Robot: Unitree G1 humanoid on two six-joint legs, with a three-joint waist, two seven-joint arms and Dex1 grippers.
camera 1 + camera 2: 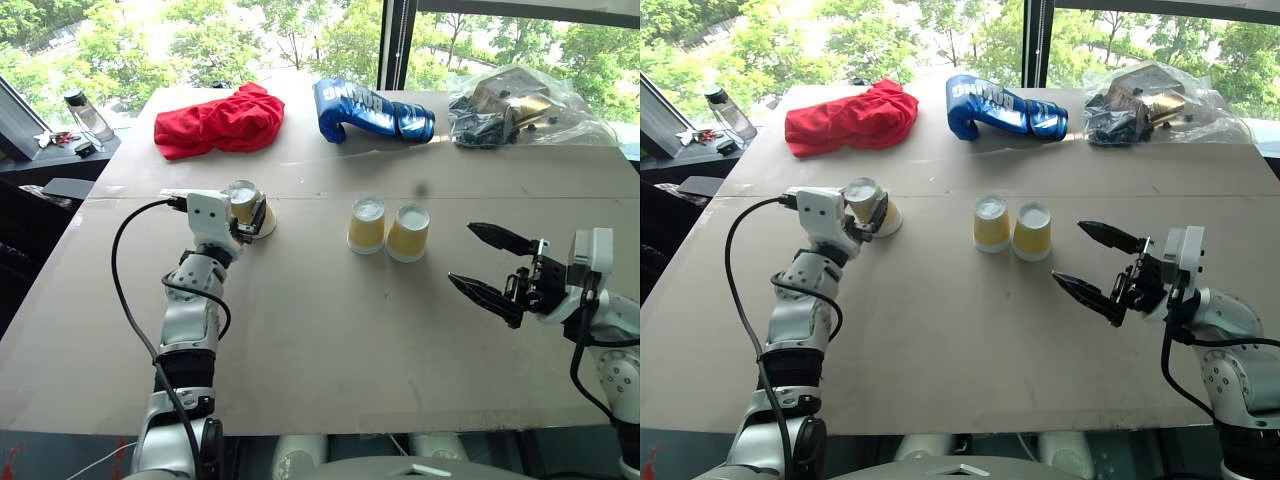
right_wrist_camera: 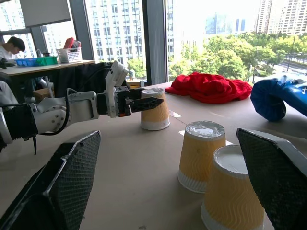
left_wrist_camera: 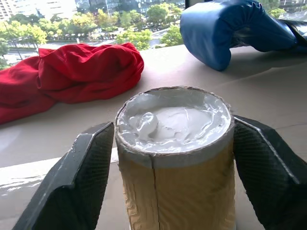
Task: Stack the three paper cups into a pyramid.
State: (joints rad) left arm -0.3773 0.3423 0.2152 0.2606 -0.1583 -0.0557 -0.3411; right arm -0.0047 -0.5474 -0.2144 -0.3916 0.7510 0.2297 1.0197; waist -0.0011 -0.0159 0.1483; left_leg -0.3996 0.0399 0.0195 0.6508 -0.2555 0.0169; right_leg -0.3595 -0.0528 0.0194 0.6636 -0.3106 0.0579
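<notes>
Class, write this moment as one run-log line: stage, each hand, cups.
stage: grasping third cup | left hand: closing on lone cup | right hand: open, empty | other two cups: side by side, upside down

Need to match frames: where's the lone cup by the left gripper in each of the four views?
Left eye view: lone cup at left-centre, between the left gripper's fingers.
Right eye view: left-centre, again at that gripper.
Left wrist view: centre foreground, a finger on either side.
Right wrist view: upper middle, with the left gripper's fingers reaching around it.
Shared landmark: red cloth, behind the cup in all four.
</notes>
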